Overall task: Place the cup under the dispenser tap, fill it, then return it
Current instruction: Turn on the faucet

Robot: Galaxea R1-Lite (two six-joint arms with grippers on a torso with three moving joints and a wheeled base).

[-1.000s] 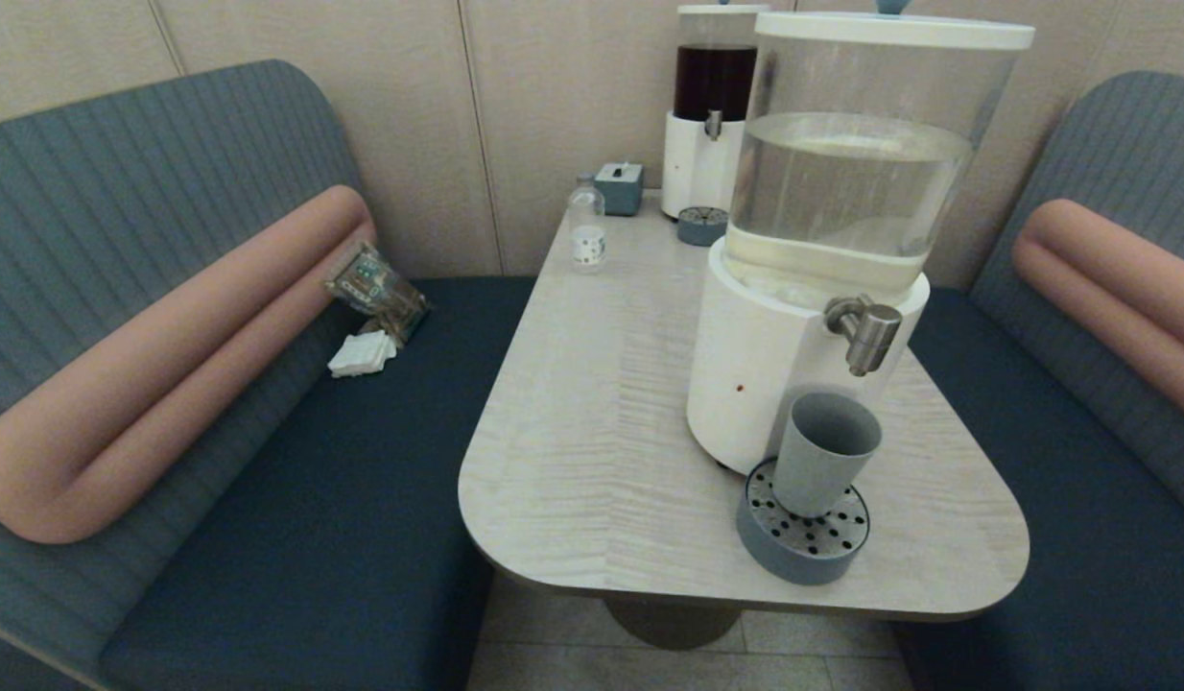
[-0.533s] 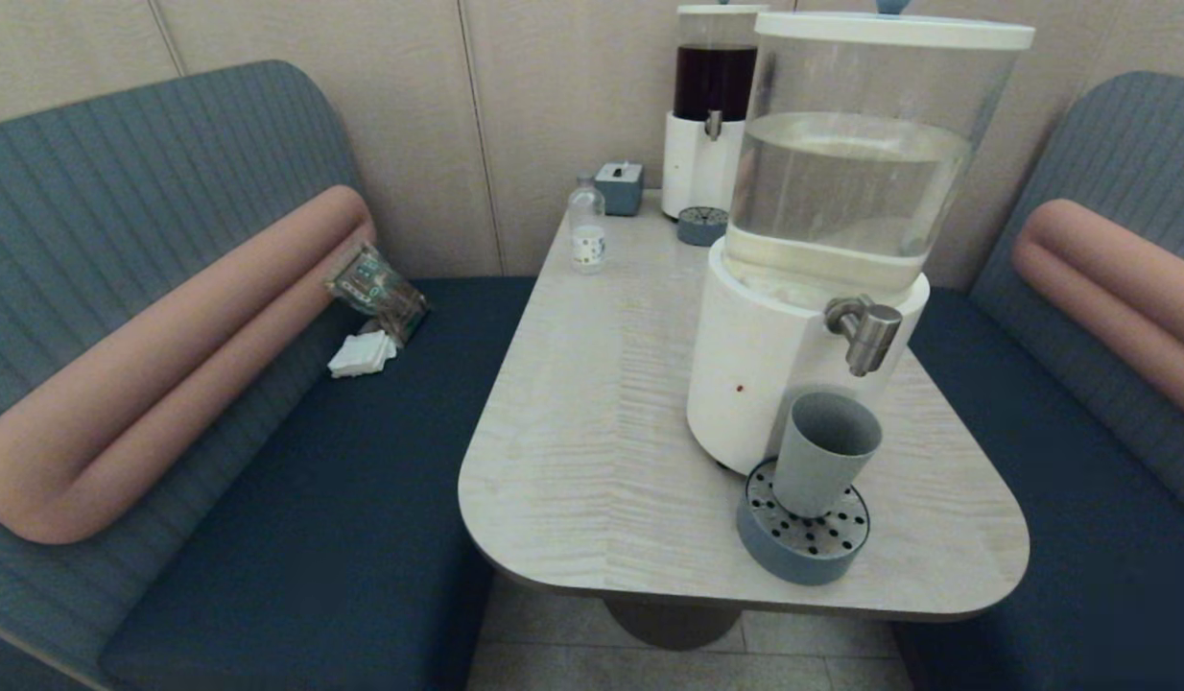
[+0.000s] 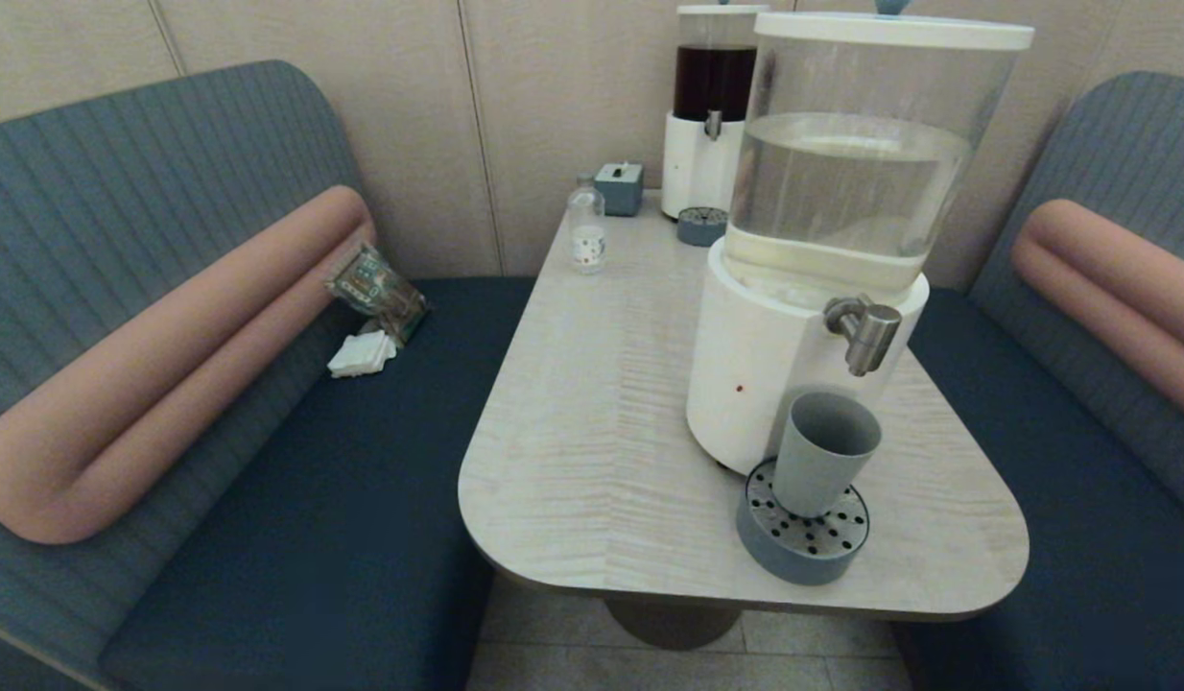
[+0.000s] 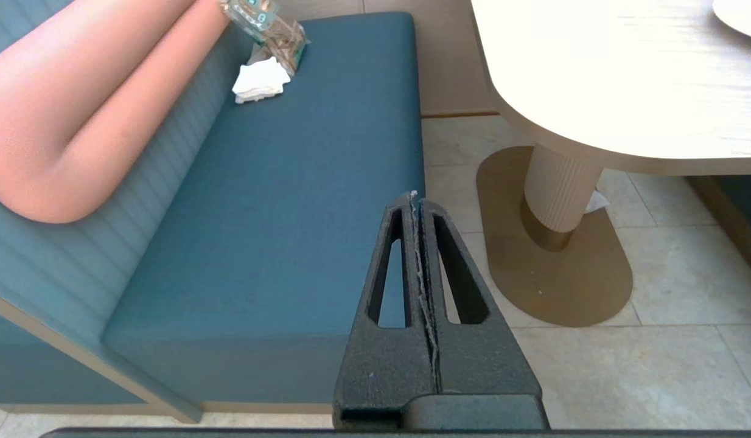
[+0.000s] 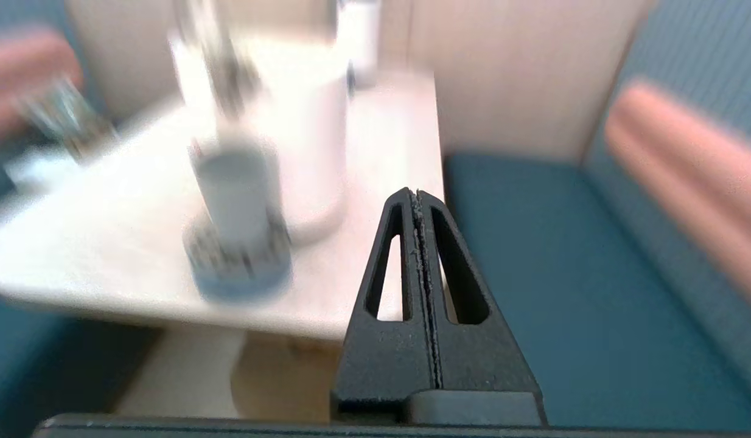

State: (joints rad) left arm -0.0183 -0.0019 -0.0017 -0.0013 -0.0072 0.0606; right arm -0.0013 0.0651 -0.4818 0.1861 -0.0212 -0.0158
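Observation:
The grey-blue cup (image 3: 822, 451) stands upright on a round perforated drip tray (image 3: 803, 537), just below the brushed-metal dispenser tap (image 3: 865, 331) of the big white-based water dispenser (image 3: 793, 355). The right wrist view shows the cup (image 5: 235, 188) smeared, ahead of my right gripper (image 5: 417, 193). That gripper is shut and empty, off the table's near right edge. My left gripper (image 4: 414, 196) is shut and empty, held out level in front of the left bench and the table. Neither gripper appears in the head view.
On the far end of the table (image 3: 592, 413) stand a dark-liquid dispenser (image 3: 712, 115), a small clear bottle (image 3: 586, 226) and a small blue box (image 3: 619, 187). A packet (image 3: 376, 288) and white napkins (image 3: 362, 355) lie on the left bench. Padded benches flank the table.
Nothing differs in the head view; the cup and the dispenser stand as before.

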